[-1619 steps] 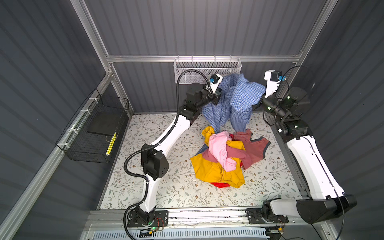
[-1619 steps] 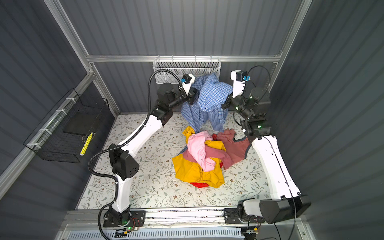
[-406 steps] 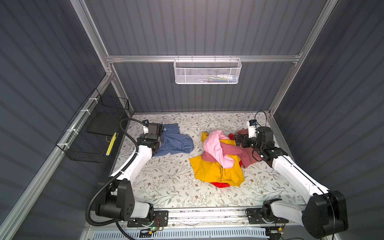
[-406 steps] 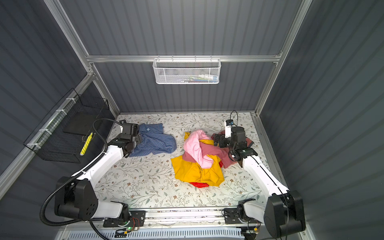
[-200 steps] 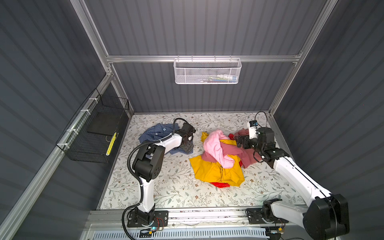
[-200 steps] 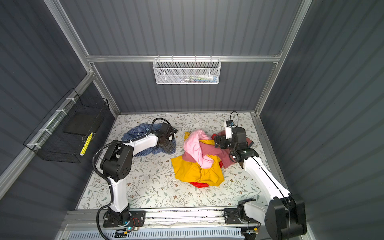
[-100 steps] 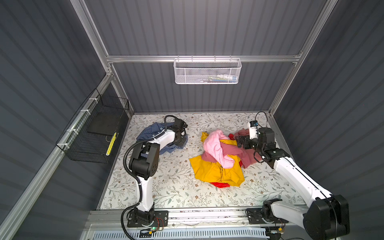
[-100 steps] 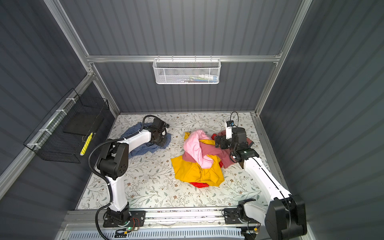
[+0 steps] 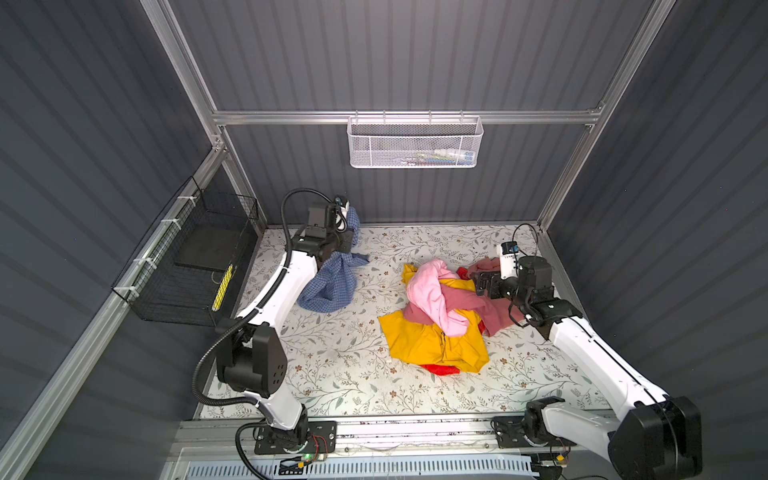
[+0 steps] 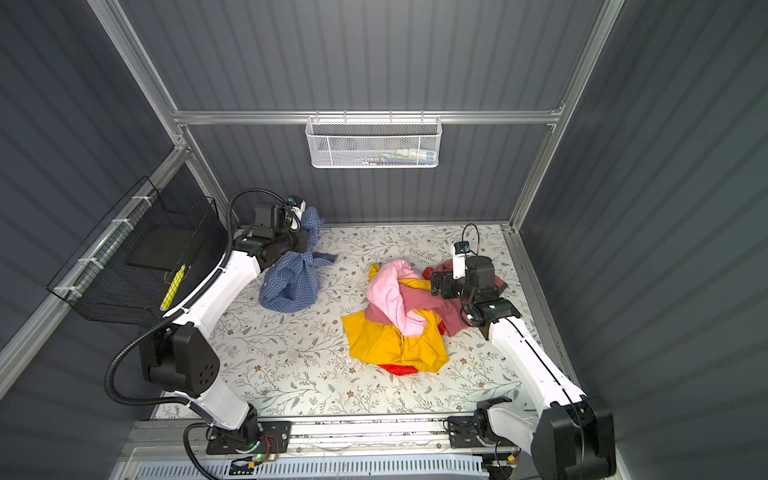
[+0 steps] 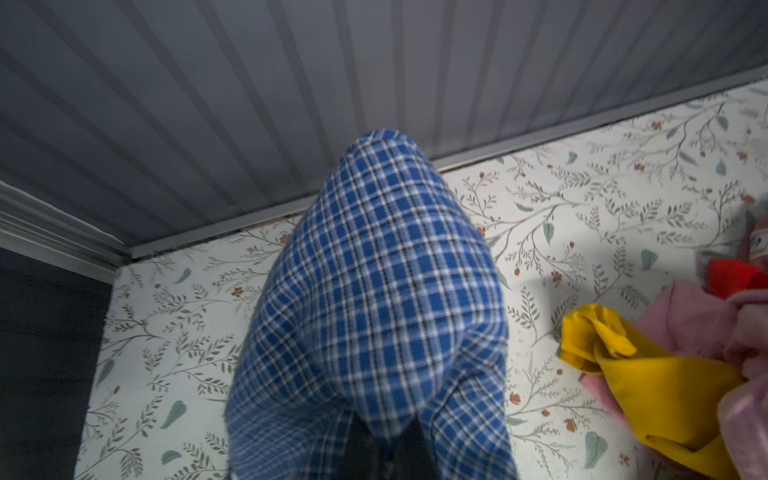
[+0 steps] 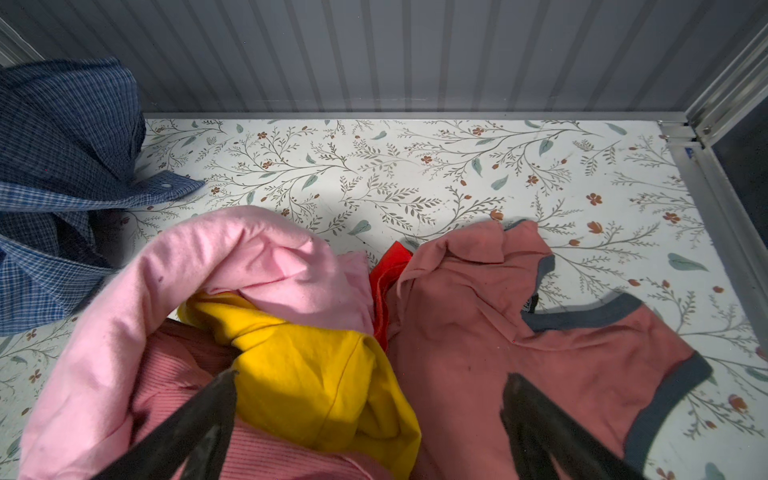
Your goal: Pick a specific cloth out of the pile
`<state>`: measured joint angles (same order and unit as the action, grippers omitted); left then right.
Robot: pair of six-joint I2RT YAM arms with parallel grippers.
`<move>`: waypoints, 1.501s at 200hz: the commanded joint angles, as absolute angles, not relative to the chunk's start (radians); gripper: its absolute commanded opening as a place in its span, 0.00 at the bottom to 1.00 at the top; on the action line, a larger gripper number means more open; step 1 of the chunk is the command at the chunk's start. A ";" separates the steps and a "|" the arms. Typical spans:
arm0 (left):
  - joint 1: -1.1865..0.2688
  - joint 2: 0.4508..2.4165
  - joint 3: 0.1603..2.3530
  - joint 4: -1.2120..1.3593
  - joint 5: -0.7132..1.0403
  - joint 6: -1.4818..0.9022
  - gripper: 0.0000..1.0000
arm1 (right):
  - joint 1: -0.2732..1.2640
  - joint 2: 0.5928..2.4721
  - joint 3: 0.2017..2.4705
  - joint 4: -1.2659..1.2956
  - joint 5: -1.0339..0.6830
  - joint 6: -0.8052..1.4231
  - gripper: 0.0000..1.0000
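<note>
The blue-and-white small-checked woven shirt [image 9: 332,278] is at the back-left of the floral-print bench [image 9: 340,353], well apart from the pile of mustard, dusty-rose, light-pink & red garments [image 9: 436,316]. A moment ago the left hand [image 9: 345,224] was open and low on it. Now we see it closed on a bunch of the shirt and raised, w/ the rest hanging down to the bench. We judge the picking is nearly done. The right hand [image 9: 481,284] hovers wide open over the pile, holding nothing. Grey ribbed walls [image 9: 415,62] enclose the bench.
</note>
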<state>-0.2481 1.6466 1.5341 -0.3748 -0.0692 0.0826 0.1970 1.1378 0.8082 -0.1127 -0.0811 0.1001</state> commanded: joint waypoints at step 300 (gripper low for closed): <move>-0.083 1.974 1.328 -0.292 -0.662 -0.014 0.00 | 0.193 1.102 0.763 -0.099 -0.040 0.085 0.99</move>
